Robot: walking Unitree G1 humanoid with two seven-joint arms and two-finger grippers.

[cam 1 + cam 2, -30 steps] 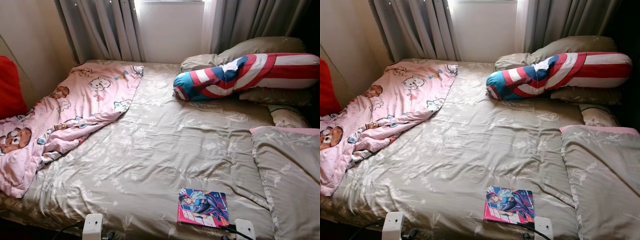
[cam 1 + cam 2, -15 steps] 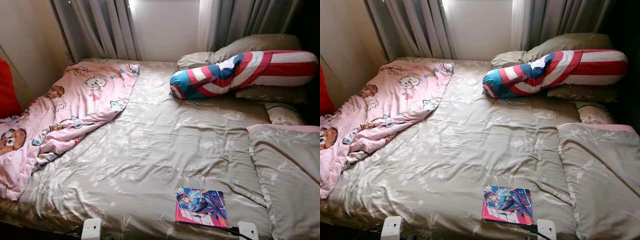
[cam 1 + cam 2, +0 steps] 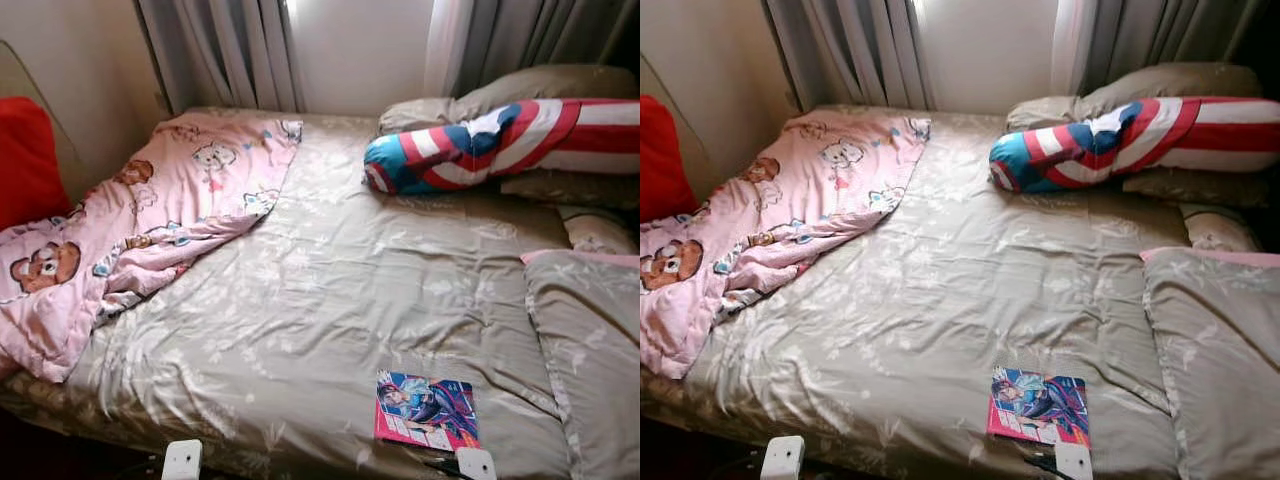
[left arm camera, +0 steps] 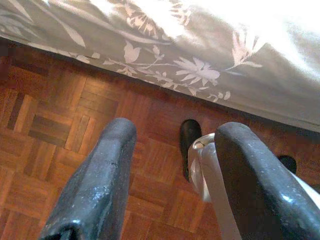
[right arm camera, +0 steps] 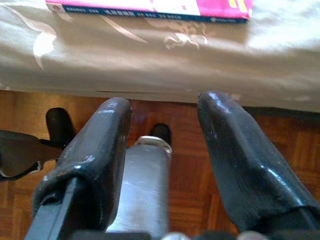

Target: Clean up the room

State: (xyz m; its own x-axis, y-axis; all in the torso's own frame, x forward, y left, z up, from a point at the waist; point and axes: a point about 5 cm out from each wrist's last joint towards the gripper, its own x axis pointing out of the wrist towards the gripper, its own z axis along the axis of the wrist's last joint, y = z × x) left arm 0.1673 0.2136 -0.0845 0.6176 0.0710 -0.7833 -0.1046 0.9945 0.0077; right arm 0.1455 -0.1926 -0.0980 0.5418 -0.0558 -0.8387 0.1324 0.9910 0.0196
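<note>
A pink and blue comic book (image 3: 428, 411) lies flat on the grey floral bedcover (image 3: 330, 290), close to the bed's front edge on the right. Its edge (image 5: 150, 7) shows in the right wrist view, just above my right gripper (image 5: 162, 145), which hangs open below the mattress edge with nothing between its fingers. My left gripper (image 4: 172, 165) is open too, low by the bed's front edge over the parquet floor (image 4: 40, 130). A pink cartoon blanket (image 3: 140, 225) lies rumpled over the bed's left side. A red, white and blue bolster (image 3: 490, 140) lies at the head.
Grey pillows (image 3: 520, 90) sit behind the bolster, and a folded grey quilt (image 3: 590, 340) covers the right side. A red cushion (image 3: 25, 160) leans against the left wall. Grey curtains (image 3: 220, 50) hang behind the bed. Two white wrist parts (image 3: 182, 462) show at the bottom edge.
The whole picture has shifted to the right, so the camera has turned left. The book, blanket and bolster lie where they were.
</note>
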